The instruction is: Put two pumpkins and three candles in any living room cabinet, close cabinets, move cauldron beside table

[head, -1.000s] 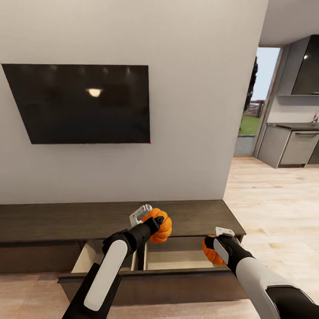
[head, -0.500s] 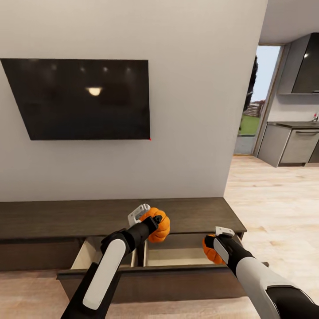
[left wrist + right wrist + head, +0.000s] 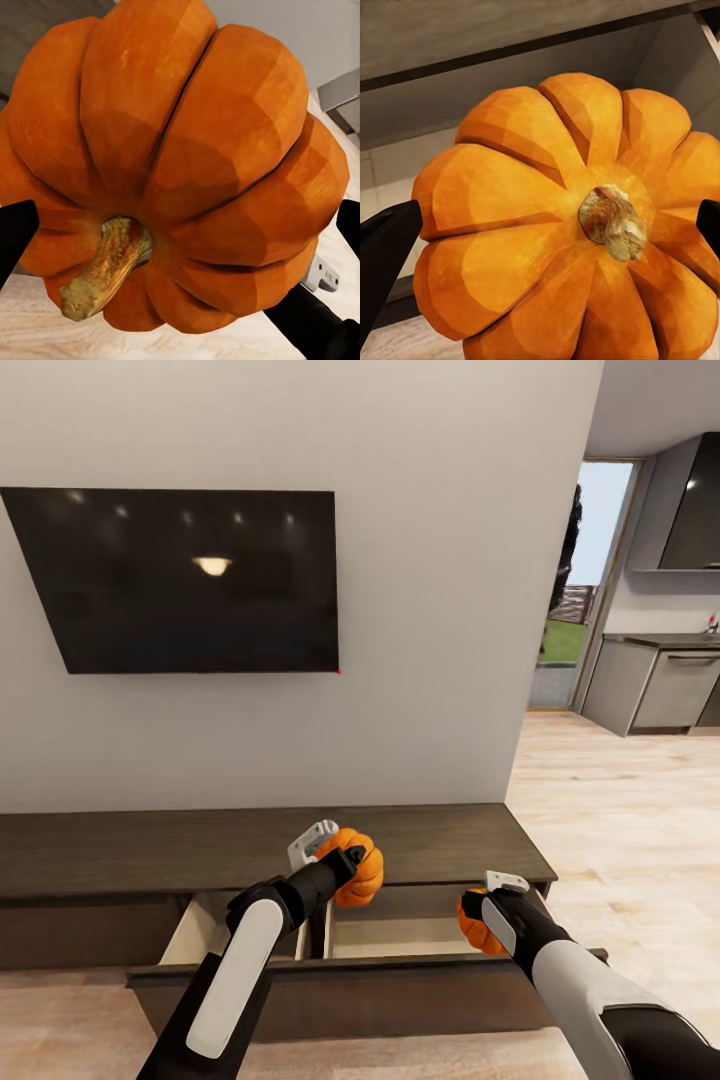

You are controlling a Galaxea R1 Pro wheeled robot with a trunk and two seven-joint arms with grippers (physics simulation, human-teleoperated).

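Since a second ago the head view has tipped slightly, so the television [image 3: 185, 580] sits a little higher in frame; both arms hold as before. In that view a grey wall rises behind the long dark-brown cabinet [image 3: 150, 850], whose drawer [image 3: 400, 940] is pulled out, tan inside, over pale wood floor [image 3: 620, 800]. The left gripper [image 3: 345, 860] clasps one pumpkin [image 3: 362, 870] above the drawer; the right gripper [image 3: 482, 912] clasps the other pumpkin [image 3: 470, 930] at the drawer's right end.

Left wrist view: ribbed orange skin [image 3: 187, 165], brown stem [image 3: 105, 262], black fingertips [image 3: 15, 232] pressed on both sides.

Right wrist view: that pumpkin [image 3: 532, 225] stem-up, a fingertip [image 3: 386, 247] against it.

No writing is legible.
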